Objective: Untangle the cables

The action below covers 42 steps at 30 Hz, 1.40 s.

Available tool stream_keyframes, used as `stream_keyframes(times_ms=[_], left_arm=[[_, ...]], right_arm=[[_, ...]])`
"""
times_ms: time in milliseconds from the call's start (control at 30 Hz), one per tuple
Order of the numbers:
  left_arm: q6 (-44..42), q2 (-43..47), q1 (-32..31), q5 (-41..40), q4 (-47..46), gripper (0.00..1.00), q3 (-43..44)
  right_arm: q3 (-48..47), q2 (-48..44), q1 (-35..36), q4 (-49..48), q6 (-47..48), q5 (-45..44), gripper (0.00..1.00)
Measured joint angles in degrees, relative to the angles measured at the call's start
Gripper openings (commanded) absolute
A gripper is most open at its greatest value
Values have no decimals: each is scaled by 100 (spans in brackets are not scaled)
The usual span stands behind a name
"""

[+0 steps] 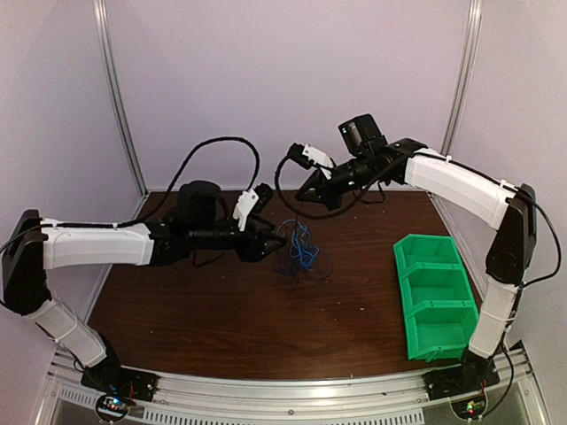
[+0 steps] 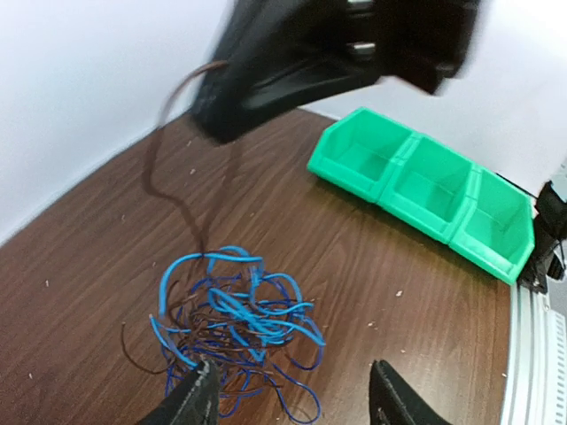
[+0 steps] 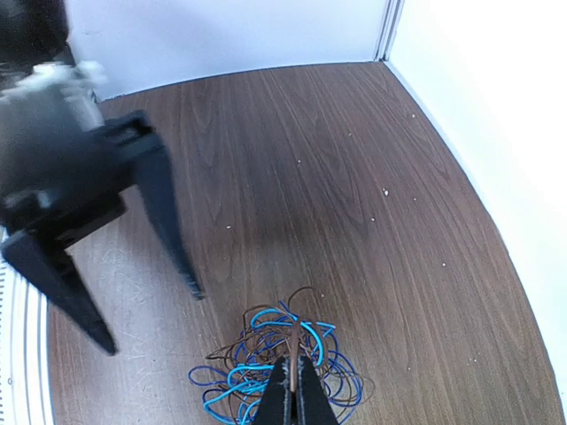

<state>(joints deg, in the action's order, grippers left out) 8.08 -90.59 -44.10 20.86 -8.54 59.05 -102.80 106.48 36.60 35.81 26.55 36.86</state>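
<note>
The cables [image 1: 299, 248] lie as a fist-sized tangle of bright blue, dark blue and brown wires on the brown table [image 1: 221, 310]. In the left wrist view the tangle [image 2: 235, 319] sits by the left finger of my open left gripper [image 2: 292, 394], and that finger [image 2: 199, 394] is clear of it. One brown wire [image 2: 177, 195] rises from the tangle to my right gripper [image 2: 213, 128], blurred overhead. In the right wrist view my right gripper [image 3: 294, 367] is shut on that brown wire [image 3: 292, 345], just above the tangle [image 3: 257, 381]. The left gripper [image 3: 151, 321] hangs open beside it.
A green bin [image 1: 434, 297] with three compartments stands at the table's right side, also seen as a green bin [image 2: 425, 186] in the left wrist view. White walls enclose the table at the back and sides. The right arm [image 1: 443, 177] reaches in from the right.
</note>
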Motion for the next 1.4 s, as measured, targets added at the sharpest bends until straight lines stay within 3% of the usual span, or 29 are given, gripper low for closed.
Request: stream_keyframes(times_ms=[133, 233, 500, 700, 867, 967, 1100, 1267, 1400], left_arm=[[-376, 1008, -645, -452, -1008, 60, -944], [-221, 1228, -706, -728, -2118, 59, -1486], [98, -101, -647, -1099, -4151, 51, -1792], [107, -1134, -654, -1338, -4669, 50, -1086], [155, -1838, -654, -1513, -5187, 42, -638], [210, -2251, -660, -1519, -5311, 26, -181], [240, -2684, -688, -1626, -5453, 14, 319], [240, -2968, -697, -1727, -5438, 13, 415], [240, -2949, -702, -1832, -5473, 13, -2]], right_arm=[[-11, -59, 28, 55, -87, 70, 0], [-11, -63, 33, 105, -153, 105, 0], [-11, -251, 42, 179, -267, 229, 0], [-11, -385, 42, 221, -323, 439, 0], [-11, -437, 42, 236, -411, 501, 0], [-11, -470, 42, 232, -433, 562, 0], [-28, -503, 44, 258, -452, 693, 0], [-693, -518, -131, 649, -457, 992, 0], [-1379, -758, -544, 592, -664, 1458, 0]])
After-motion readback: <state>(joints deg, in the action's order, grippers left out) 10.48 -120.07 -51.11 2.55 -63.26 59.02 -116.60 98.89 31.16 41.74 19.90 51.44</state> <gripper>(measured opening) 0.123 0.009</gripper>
